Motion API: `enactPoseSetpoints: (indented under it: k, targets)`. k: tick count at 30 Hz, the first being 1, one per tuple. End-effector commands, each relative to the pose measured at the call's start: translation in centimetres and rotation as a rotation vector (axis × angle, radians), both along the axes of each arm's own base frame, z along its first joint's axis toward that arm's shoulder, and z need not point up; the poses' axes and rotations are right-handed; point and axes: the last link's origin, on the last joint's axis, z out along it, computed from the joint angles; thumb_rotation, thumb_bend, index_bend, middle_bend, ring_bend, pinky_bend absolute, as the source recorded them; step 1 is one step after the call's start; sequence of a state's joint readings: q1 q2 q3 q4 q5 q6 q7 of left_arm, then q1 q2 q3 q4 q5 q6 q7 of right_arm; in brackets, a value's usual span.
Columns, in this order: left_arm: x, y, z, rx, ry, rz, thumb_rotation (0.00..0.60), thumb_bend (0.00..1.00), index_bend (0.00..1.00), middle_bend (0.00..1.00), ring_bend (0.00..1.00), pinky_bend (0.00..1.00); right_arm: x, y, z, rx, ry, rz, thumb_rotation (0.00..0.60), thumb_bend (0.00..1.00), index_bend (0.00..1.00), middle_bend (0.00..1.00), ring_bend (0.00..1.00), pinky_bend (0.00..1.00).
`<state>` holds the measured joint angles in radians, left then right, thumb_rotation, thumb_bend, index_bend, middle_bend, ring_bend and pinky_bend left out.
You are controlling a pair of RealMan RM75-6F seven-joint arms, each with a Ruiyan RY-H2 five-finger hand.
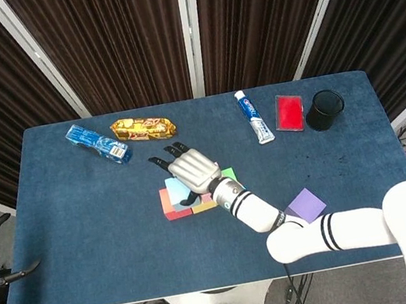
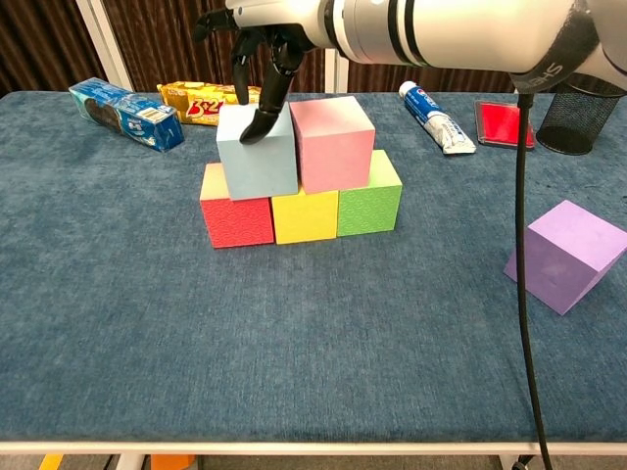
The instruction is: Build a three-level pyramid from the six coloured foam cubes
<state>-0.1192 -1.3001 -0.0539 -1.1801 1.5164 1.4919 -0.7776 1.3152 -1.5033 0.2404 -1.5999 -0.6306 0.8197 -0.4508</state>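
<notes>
Red, yellow and green cubes form a row on the blue table. On top of them stand a light blue cube and a pink cube, side by side. A purple cube lies tilted and apart at the right. My right hand hovers over the stack with fingers spread, one dark fingertip touching the top of the light blue cube. From above, that right hand hides most of the upper cubes. My left hand hangs off the table's left edge, fingers apart, holding nothing.
Along the far edge lie a blue biscuit pack, a gold snack pack, a toothpaste tube, a flat red box and a black mesh cup.
</notes>
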Motion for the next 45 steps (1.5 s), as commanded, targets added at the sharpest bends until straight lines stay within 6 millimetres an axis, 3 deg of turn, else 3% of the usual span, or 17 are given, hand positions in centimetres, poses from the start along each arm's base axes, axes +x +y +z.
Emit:
enactPoseSetpoints:
  k: [1, 29, 32, 37, 45]
  targets:
    - [0.0, -0.01, -0.02, -0.001, 0.001, -0.001, 0.6, 0.07, 0.09, 0.11, 0.01, 0.14, -0.03, 0.03, 0.07, -0.005, -0.002, 0.0, 0.6, 0.09, 0.0, 0.53, 0.03, 0.0]
    - [-0.15, -0.04, -0.06, -0.005, -0.001, 0.001, 0.6, 0.07, 0.09, 0.11, 0.01, 0.14, -0.58, 0.13, -0.21, -0.011, -0.007, -0.017, 0.6, 0.09, 0.0, 0.52, 0.03, 0.0]
    - [-0.22, -0.05, -0.06, -0.005, -0.003, 0.003, 0.6, 0.07, 0.09, 0.11, 0.01, 0.14, -0.63, 0.15, -0.28, -0.005, -0.002, -0.019, 0.6, 0.08, 0.0, 0.46, 0.02, 0.0]
    - [-0.24, -0.07, -0.01, -0.003, -0.003, 0.003, 0.6, 0.07, 0.09, 0.11, 0.01, 0.14, -0.59, 0.22, -0.31, 0.01, -0.007, -0.023, 0.6, 0.03, 0.0, 0.26, 0.0, 0.0]
    - [-0.22, -0.05, 0.04, -0.002, -0.004, 0.002, 0.6, 0.07, 0.09, 0.11, 0.01, 0.14, -0.62, 0.3, -0.32, 0.035, -0.004, -0.025, 0.6, 0.0, 0.0, 0.15, 0.0, 0.0]
